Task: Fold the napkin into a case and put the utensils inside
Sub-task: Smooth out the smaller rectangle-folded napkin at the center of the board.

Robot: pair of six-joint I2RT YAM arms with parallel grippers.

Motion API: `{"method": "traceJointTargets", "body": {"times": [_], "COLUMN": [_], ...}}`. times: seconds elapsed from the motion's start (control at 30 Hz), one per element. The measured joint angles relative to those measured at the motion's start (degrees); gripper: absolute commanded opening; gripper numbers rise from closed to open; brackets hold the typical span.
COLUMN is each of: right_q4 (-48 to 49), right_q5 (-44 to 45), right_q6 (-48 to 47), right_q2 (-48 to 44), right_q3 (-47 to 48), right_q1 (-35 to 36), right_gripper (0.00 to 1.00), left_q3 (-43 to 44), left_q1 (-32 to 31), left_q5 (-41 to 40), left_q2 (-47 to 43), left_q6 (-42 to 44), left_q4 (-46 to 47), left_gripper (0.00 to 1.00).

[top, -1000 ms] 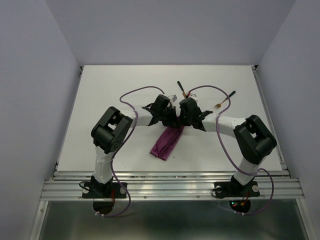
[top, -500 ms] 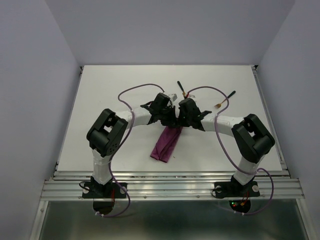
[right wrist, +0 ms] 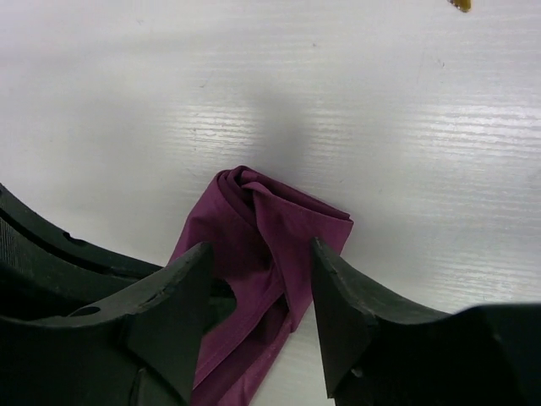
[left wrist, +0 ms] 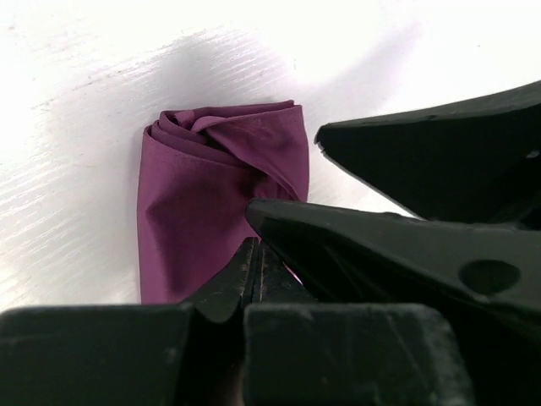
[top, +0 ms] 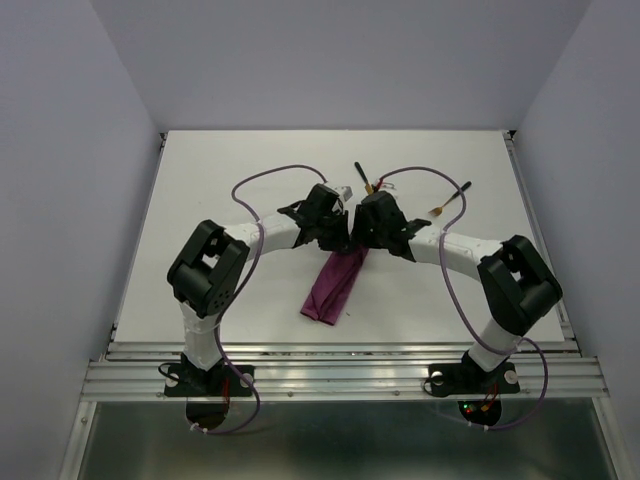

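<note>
- Surface [top: 230, 180]: white and flat. You have pale lavender-grey walls [top: 330, 60] at 9, 12 and 3 o'clock, and a ribbed metal rail [top: 340, 375] along the 6 o'clock edge where both arm bases are bolted.
- Count: one napkin [top: 335, 285], two utensils, two arms, and two purple cables, one looped over each arm.
- Napkin: dark magenta, folded into a narrow strip. It lies flat near the middle of the surface, a little toward 6 o'clock.
- Long axis: it runs from 7 o'clock to 1 o'clock. The 1 o'clock end sits under the two claws, and the wrist views show the end of the strip bunched in soft folds.
- The 12 o'clock utensil [top: 362, 178]: black handle pointing to 11 o'clock, gold end toward the claws, clear of the cloth.
- The 2 o'clock utensil [top: 452, 198]: black handle toward 1 o'clock, gold end toward 7 o'clock, well apart from the napkin.
- Left claw [left wrist: 256, 254]: jaws pressed together, tips a little above the surface. You cannot tell whether a fold is pinched between them.
- Right claw [right wrist: 260, 254]: jaws spread, held above the napkin with both fingertips over the cloth, gripping nothing.
- The two claws sit just beside each other.
</note>
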Motion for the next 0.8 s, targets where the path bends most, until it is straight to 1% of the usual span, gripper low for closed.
{"method": "traceJointTargets", "body": {"times": [0.2, 0.3, 0.4, 0.57, 0.67, 0.7, 0.77, 0.8], "right_q4": [-0.8, -1.2, -0.6, -0.4, -0.1, 0.1, 0.5, 0.7], "right_q5": [1.4, 1.2, -2.2, -8.3, -11.6, -12.2, -13.7, -14.3], "right_q6": [0.1, 1.5, 4.0, 8.2, 10.7, 11.0, 12.0, 12.3], "right_q2": [-4.6, -7.6, -10.4, -13.5, -13.9, -13.9, -13.9, -13.9], "right_q3": [-0.3, -2.2, -6.4, -14.4, -17.2, -17.6, -18.3, -18.5], "right_q1": [-0.1, -0.1, -0.1, 0.3, 2.1, 2.6, 3.9, 4.6], "right_gripper": [0.70, 0.72, 0.73, 0.73, 0.70, 0.66, 0.61, 0.56], "left_q3": [0.0, -0.4, -3.1, -11.4, -16.3, -17.9, -20.9, -22.1], "left_q1": [0.3, 0.6, 1.6, 5.2, 8.0, 8.9, 9.7, 9.7], "left_q5": [-0.6, -0.7, -0.9, -2.0, -3.1, -3.5, -4.2, -4.3], "left_q2": [-4.2, -6.7, -9.9, -16.0, -17.9, -18.1, -18.4, -18.4], "left_q6": [0.1, 0.1, 0.0, -0.7, -1.3, -1.5, -1.7, -2.0], "left_q4": [-1.0, -1.3, -0.7, -0.6, -0.8, -1.2, -1.3, -1.5], "left_gripper": [0.00, 0.00, 0.00, 0.00, 0.00, 0.00, 0.00, 0.00]}}
